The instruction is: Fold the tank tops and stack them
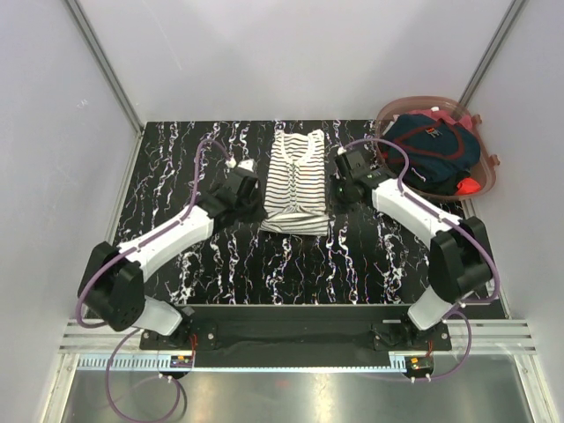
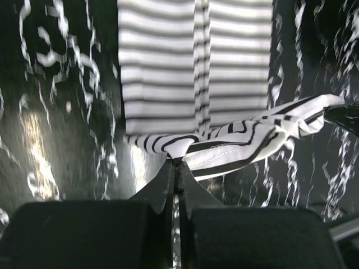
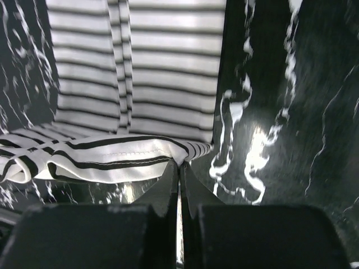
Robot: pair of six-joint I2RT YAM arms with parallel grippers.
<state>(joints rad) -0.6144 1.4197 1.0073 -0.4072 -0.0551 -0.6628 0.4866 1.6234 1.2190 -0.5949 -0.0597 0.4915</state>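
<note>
**Top view.** Your striped tank top [image 1: 297, 181] lies mid-frame on the black marbled surface [image 1: 176, 167] as a narrow rectangle, neck toward the top of the frame. Your left claw [image 1: 254, 196] is at its lower left edge and your right claw [image 1: 338, 173] is at its right edge. Jaw state is hard to read from here. The navy tank top [image 1: 429, 148] is bunched in a pinkish basket [image 1: 490, 172] at upper right, well apart from both claws.

**Left wrist view.** Your left claw [image 2: 177, 162], lower centre, is pinched fully together on a corner of the striped tank top [image 2: 190, 73]. The hem band is raised and runs off toward the right of the frame. The rest of the top lies flat on the surface [image 2: 56, 112] above.

**Right wrist view.** Your right claw [image 3: 179, 164], lower centre, is likewise clamped tight on a hem corner of the striped tank top [image 3: 168, 61]. The lifted hem runs off to the left of the frame. The flat body of the top fills the upper left, with bare surface [image 3: 291, 84] on the right.
</note>
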